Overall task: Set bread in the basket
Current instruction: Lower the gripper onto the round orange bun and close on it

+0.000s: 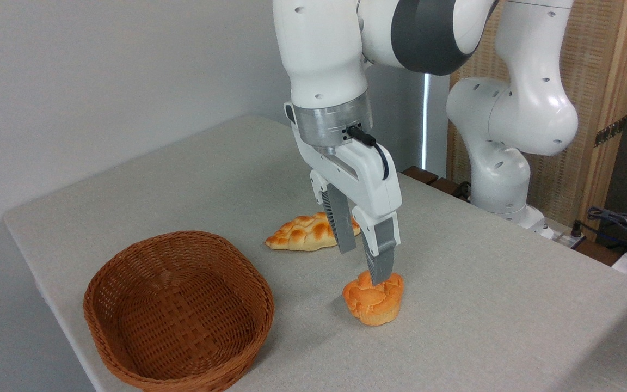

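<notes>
The bread (374,300), a small orange-golden bun with a knotted top, stands upright on the grey table right of centre. My gripper (364,262) points down just above it, open with nothing between its fingers. The nearer fingertip (380,272) overlaps the bun's top in the picture; whether it touches, I cannot tell. The basket (128,359), a shallow reddish-brown wicker oval, sits empty at the front left, about a bun's width from the bread.
A flat braided golden loaf (302,232) lies behind the gripper, partly hidden by the far finger. The arm's white base (501,179) stands at the back right, before a wooden panel (607,98). Cables (618,223) lie at the far right. The table's left edge (41,283) runs close to the basket.
</notes>
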`<state>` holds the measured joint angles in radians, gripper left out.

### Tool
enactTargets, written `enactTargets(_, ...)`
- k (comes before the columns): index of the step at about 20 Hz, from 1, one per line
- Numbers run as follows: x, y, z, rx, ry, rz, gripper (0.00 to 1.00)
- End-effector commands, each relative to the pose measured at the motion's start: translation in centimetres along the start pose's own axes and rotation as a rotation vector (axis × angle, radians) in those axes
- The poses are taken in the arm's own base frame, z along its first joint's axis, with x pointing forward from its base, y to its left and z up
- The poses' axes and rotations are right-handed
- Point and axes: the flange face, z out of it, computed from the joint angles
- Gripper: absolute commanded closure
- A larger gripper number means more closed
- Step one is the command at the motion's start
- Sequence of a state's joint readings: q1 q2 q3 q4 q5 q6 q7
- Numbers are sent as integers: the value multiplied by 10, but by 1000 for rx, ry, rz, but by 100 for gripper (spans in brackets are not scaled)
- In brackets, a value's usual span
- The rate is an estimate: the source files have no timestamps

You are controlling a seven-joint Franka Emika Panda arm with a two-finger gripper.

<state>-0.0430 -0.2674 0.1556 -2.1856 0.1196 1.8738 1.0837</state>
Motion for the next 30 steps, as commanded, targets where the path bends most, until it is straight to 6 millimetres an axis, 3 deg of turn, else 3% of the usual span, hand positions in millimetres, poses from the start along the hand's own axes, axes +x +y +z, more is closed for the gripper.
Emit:
enactTargets(1,-3,4,22,-18,-28,39,0)
enactTargets(3,-3,9,36,-45,-40,44,0)
enactTargets(12,0,11,50,-52,-44,54,0)
enactTargets(17,2,17,74,-61,-46,60,0)
enactTargets(21,3,17,80,-52,-40,64,0)
enactTargets(22,3,17,80,-49,-39,64,5)
enactTargets(25,3,16,81,-48,-38,65,34)
enactTargets(27,3,16,81,-48,-38,63,46)
enactTargets(30,3,17,81,-49,-39,63,48)
